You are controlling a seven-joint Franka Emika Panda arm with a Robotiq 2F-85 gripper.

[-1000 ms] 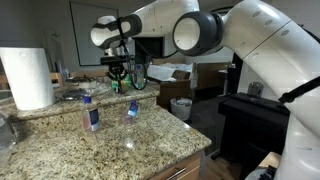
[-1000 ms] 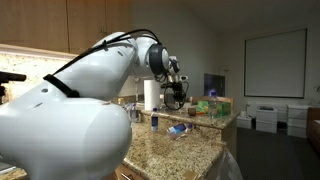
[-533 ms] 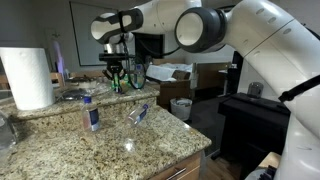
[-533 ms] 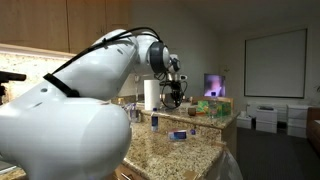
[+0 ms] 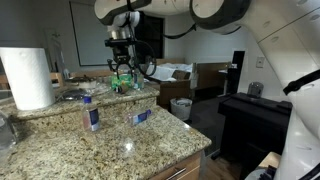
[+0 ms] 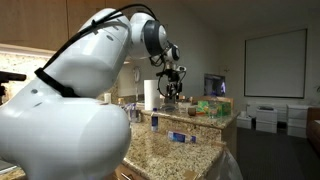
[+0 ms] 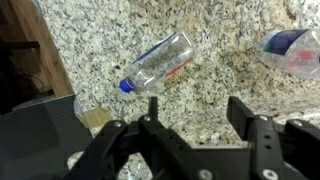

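A paper towel roll [image 5: 28,78] stands by the granite surface's [image 5: 60,150] raised back edge; a small upright bottle [image 5: 90,115] stands mid-surface.

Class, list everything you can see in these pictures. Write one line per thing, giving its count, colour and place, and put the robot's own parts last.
lying bottle: one, clear with a blue cap, on its side on the counter below the gripper
standing bottle: one, clear with a blue cap and blue label, upright on the counter near the lying bottle
paper towel roll: one, white, upright on the raised back part of the counter
counter: one, speckled beige granite, in the foreground
waste bin: one, pale, on the floor beyond the counter
projection screen: one, white, on the far wall
arm: one, white, reaching over the counter
gripper: one, black, above the counter, jaws open and empty
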